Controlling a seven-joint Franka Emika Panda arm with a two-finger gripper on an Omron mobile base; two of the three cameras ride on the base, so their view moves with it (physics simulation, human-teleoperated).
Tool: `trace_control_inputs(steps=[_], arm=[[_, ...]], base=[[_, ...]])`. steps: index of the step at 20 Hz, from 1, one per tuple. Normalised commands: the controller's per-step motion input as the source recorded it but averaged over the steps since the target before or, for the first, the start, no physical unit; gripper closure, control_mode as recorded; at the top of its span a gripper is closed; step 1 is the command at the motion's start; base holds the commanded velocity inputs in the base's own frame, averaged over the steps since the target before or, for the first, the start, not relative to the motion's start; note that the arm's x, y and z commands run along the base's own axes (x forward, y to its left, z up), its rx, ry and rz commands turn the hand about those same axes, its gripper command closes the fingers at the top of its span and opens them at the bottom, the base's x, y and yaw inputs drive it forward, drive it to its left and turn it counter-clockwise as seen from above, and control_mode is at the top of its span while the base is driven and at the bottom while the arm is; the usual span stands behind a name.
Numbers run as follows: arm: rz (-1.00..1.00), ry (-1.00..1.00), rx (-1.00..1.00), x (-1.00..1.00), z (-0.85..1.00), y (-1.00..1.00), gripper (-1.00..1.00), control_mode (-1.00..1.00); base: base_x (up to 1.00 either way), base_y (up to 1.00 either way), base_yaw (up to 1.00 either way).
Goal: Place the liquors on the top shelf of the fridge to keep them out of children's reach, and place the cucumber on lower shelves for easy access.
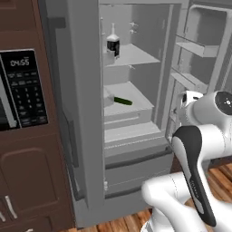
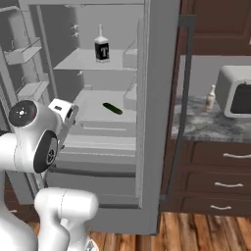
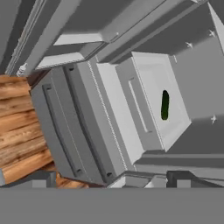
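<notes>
Cucumber (image 3: 164, 105) lies on a lower shelf (image 3: 151, 78) ahead of our wide-open, empty gripper (image 3: 109, 177), with the dark squat bottle (image 2: 102, 49) on the top shelf (image 2: 83, 61) above. We judge the cream bottle (image 2: 210, 99), on the counter (image 2: 196, 125) beyond the fridge door (image 2: 157, 98), risky: swinging there could clip the door

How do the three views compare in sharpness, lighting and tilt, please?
Left base view: soft and blocky; flat even light, cucumber barely shadowed. Right base view: equally soft; the dark bottle's label shows a readable letter T, no glare. Hand view: rolled sideways, so the fridge lies slanted and the open claw's tips are dim.
</notes>
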Motion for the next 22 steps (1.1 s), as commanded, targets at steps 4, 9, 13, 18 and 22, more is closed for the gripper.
trace_control_inputs(steps=[4, 9, 13, 18, 22], arm=[[0.0, 0.0, 0.0, 0.0, 0.0, 0.0, -1.0, 1.0], [0.0, 0.0, 0.0, 0.0, 0.0, 0.0, -1.0, 1.0], [0.0, 0.0, 0.0, 0.0, 0.0, 0.0, -1.0, 1.0], [0.0, 0.0, 0.0, 0.0, 0.0, 0.0, -1.0, 1.0], [0.0, 0.0, 0.0, 0.0, 0.0, 0.0, -1.0, 1.0]], base=[[-0.65, -0.24, -0.02], [-0.45, -0.42, -0.09], [-0.25, -0.56, -0.21], [-0.11, -0.55, -0.36], [-0.01, -0.5, -0.5]])
